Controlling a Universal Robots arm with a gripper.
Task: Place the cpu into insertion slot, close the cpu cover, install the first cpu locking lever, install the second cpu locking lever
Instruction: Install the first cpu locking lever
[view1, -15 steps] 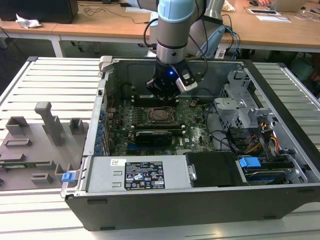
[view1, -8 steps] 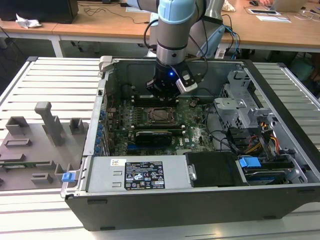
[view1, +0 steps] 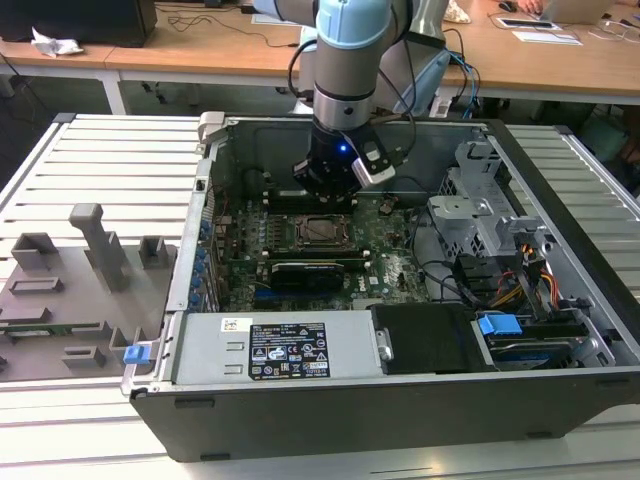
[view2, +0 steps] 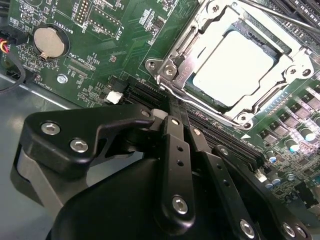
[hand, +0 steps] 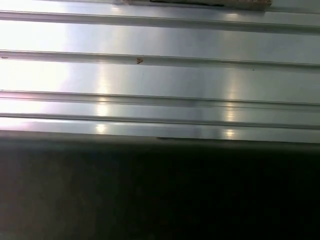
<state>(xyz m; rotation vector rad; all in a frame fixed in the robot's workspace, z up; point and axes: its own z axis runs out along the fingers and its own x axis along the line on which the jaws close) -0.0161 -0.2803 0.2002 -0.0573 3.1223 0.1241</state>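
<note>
Ribbed grey metal tabletop (view1: 90, 150) carries an open black computer case (view1: 400, 400), with wooden desks along the far side; down inside that case the black two-finger gripper (view2: 180, 117) hangs low over the green motherboard (view2: 125, 30), its slim black fingers (view2: 175, 150) pressed together with nothing between them, tips just short of the near corner of the socket. In the exterior view the gripper (view1: 330, 180) sits just beyond the socket, on its far side. Just past the tips lies the small square cpu with its pale silver-grey face (view2: 235, 62), already seated flat in the square black insertion slot (view2: 270, 47), and the thin silver-grey cpu cover frame (view2: 197, 42) appears to lie down around it, the chip showing through its window. A thin wire locking lever (view2: 182, 97) runs along the near edge of the socket, close to the fingertips, but is not in hand; whether it is already hooked I cannot tell. To do this well, I judge the closed tips should bear on the lever's free end rather than on the cover or chip, push it down and sideways under its catch in one smooth sweep, and stay clear of the long black card slot (view2: 220, 140) beside it. In the first wrist view, pale ribbed metal (hand: 160, 75) sits above a dark band
</note>
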